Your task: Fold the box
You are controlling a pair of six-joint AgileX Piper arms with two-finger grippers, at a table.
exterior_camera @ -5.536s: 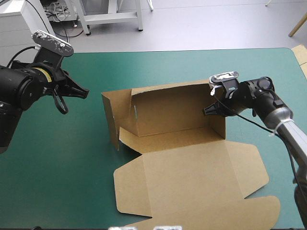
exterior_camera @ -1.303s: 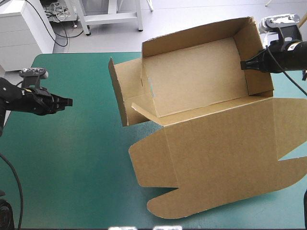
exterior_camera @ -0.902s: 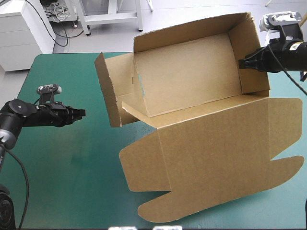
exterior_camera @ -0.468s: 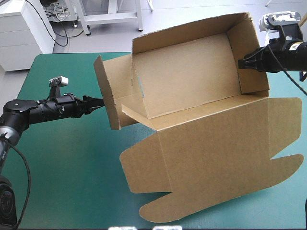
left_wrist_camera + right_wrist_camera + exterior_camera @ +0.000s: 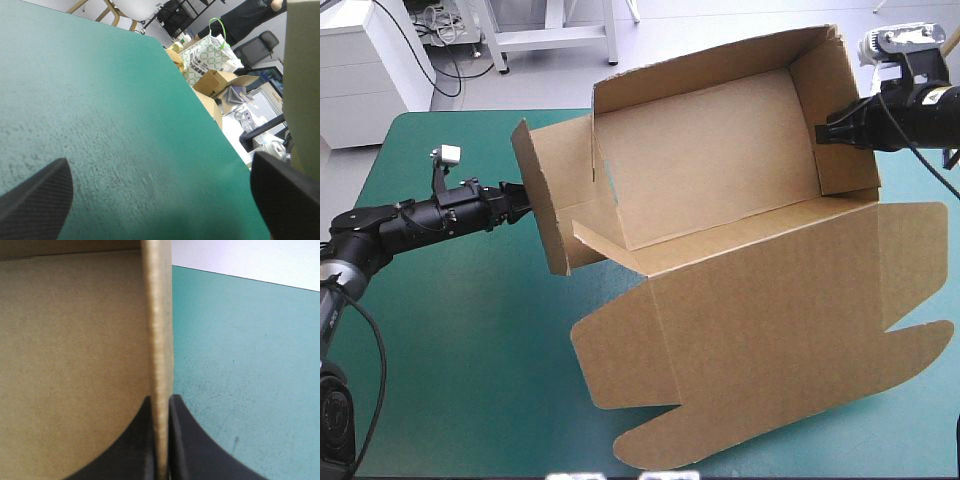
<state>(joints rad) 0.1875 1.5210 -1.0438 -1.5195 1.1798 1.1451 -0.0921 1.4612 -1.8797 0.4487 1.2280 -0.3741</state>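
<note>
Box (image 5: 720, 190): brown matte board, walls raised, tilted above the teal-green counter (image 5: 450, 340).
Right gripper (image 5: 823, 135): jaws pinched on its right end wall.
Left gripper (image 5: 520, 200): jaws wide apart, holding nothing, at the left flap.

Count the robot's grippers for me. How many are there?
2. The left gripper is open, right at the loose left flap of the box. The right gripper is shut on the box's right wall.
</note>
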